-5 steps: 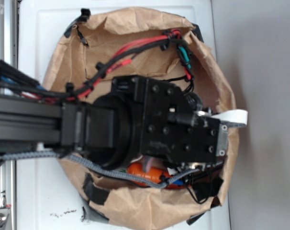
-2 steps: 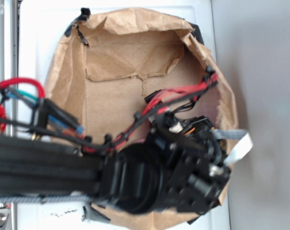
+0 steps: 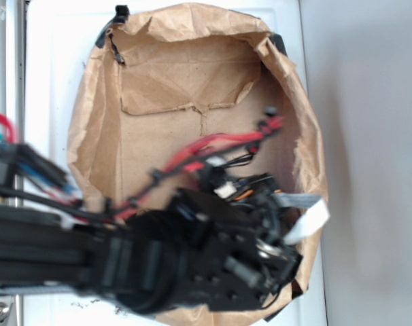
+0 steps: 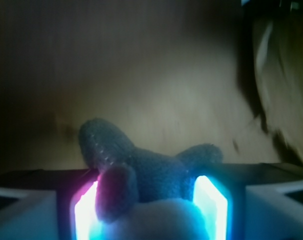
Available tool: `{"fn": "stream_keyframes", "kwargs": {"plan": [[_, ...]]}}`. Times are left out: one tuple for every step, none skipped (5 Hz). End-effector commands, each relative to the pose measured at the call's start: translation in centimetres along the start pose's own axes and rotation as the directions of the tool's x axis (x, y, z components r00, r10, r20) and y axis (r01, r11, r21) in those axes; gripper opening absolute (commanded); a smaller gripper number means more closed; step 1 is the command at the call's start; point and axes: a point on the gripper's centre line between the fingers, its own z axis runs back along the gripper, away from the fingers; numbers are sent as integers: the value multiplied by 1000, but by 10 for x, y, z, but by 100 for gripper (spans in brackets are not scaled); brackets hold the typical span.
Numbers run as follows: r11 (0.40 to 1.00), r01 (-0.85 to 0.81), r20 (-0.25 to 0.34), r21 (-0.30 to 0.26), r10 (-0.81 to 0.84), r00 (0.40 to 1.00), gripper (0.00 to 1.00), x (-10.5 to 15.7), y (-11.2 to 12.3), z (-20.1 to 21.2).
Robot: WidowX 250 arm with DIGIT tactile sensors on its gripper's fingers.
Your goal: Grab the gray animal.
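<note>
Brown paper bag (image 3: 192,81) seen lying open on white surface (image 3: 56,61); arm body seen over near-right part of bag interior. Gripper (image 4: 150,200) viewed from wrist: gray animal (image 4: 151,175) lodged between lit fingers (image 4: 209,200), gray body touching both inner faces. Jaws judged clamped on plush. Long axis runs away from camera, toward far bag wall. Animal hidden in exterior view.

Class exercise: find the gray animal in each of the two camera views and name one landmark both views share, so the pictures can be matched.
Exterior view: not visible; the arm covers the lower part of the brown paper bag.
Wrist view: the gray animal sits bottom centre, between the two glowing fingers of the gripper.
Shared landmark: the bag's brown paper lining, seen behind the animal in the wrist view.
</note>
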Motion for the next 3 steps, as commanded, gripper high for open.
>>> {"fn": "stream_keyframes", "kwargs": {"plan": [[963,3,-68,-270,-22,997,0,22,36,66],[939,16,-104,-342,-55,993,0,27,46,81],[911,56,-49,-408,-83,995,0,26,55,100]]}}
